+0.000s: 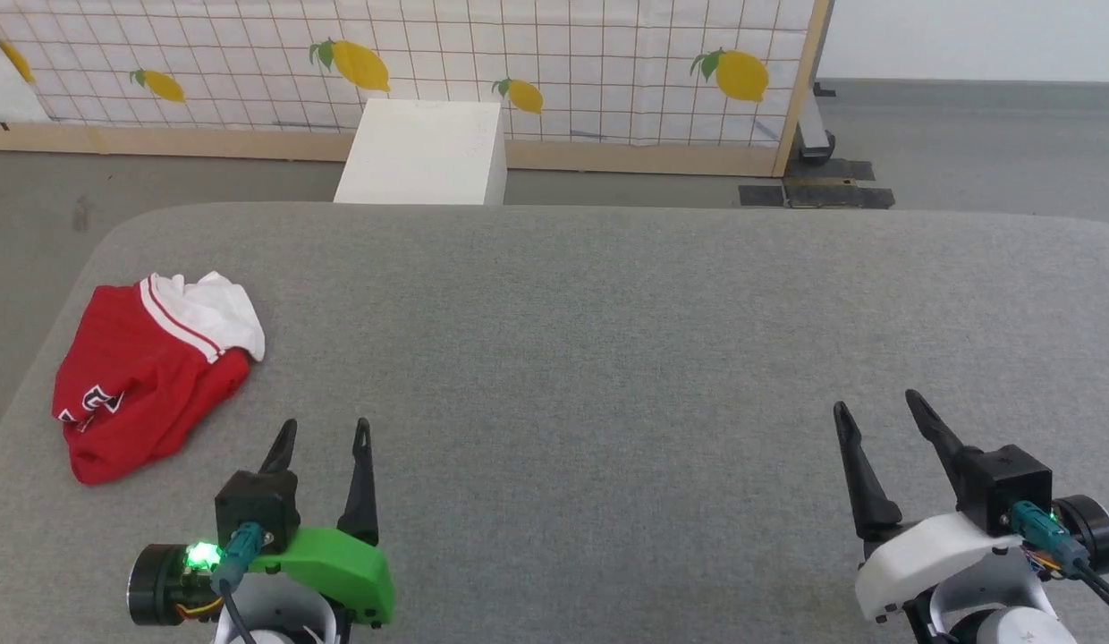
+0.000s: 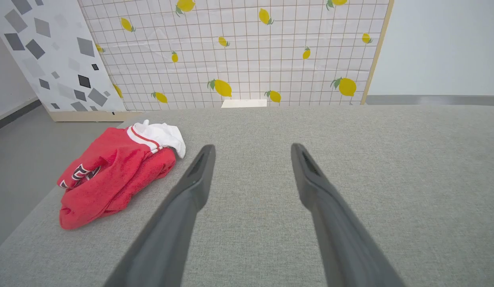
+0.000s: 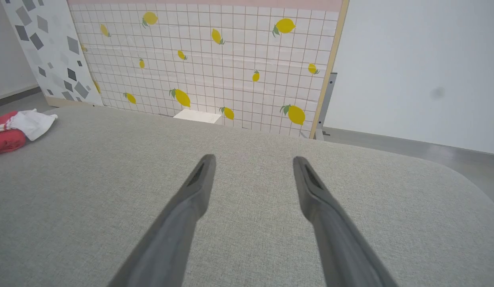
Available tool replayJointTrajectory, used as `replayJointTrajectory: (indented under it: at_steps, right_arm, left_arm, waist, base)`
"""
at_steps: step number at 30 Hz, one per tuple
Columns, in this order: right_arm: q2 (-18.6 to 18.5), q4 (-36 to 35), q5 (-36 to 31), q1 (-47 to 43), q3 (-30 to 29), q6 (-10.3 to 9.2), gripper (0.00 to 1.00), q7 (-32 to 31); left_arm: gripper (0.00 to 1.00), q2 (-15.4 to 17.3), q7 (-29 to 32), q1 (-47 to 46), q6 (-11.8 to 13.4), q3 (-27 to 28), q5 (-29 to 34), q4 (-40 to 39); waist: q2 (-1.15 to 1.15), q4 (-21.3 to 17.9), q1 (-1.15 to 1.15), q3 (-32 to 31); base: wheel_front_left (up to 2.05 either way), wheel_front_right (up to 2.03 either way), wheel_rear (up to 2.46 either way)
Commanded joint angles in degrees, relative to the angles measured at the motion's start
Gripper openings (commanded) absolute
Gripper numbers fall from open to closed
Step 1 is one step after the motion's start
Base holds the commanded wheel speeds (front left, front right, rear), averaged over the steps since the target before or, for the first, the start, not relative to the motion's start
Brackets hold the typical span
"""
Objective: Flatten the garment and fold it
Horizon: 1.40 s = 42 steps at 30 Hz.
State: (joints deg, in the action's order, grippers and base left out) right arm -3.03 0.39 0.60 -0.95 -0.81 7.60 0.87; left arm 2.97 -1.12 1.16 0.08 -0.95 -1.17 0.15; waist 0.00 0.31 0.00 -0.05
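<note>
Red shirt (image 1: 152, 371) bunched in a heap near the left edge of the grey table (image 1: 608, 358), flattening not yet begun
Both the left gripper (image 1: 326, 422) and right gripper (image 1: 876, 401) hover with jaws wide apart, empty, the left one nearer the heap. The next move likely calls for reaching over to find a hem or sleeve and draw it open. The lettering (image 1: 94, 402) is creased and half hidden
</note>
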Motion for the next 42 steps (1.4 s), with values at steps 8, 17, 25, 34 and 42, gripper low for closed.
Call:
replayJointTrajectory:
  at_steps: [8,17,25,34,42]
  right_arm:
    - [0.0,-0.4,1.0,-0.7,0.1,-0.02,1.00,1.6]
    - [0.0,-0.7,0.8,-1.5,0.5,-0.03,1.00,2.6]
    - [0.1,-0.9,1.0,-2.0,0.8,-0.03,1.00,3.6]
    - [0.1,-1.0,1.2,-2.4,1.2,-0.04,1.00,4.6]
    - [0.1,-1.1,1.6,-3.2,1.6,-0.05,1.00,5.8]
  left_arm:
    - [1.00,0.0,-1.4,0.7,0.8,-0.7,-0.7,-0.1]
    - [1.00,0.0,-2.4,1.3,1.2,-1.1,-1.1,-0.2]
    - [1.00,0.0,-3.4,1.9,1.4,-1.5,-1.2,-0.4]
    - [1.00,0.0,-4.4,2.3,1.5,-2.1,-1.6,-0.7]
    - [1.00,0.0,-5.6,3.0,1.6,-2.4,-1.9,-1.1]
  waist:
    - [0.00,1.7,0.00,-0.3]
    - [0.00,4.8,0.00,-0.9]
    - [0.00,8.1,0.00,-1.3]
    - [0.00,11.8,0.00,-1.7]
    - [0.00,15.6,0.00,-2.3]
  base:
    - [0.00,0.00,0.00]
    - [0.00,0.00,0.00]
    - [0.00,0.00,0.00]
    - [0.00,0.00,0.00]
    - [0.00,0.00,0.00]
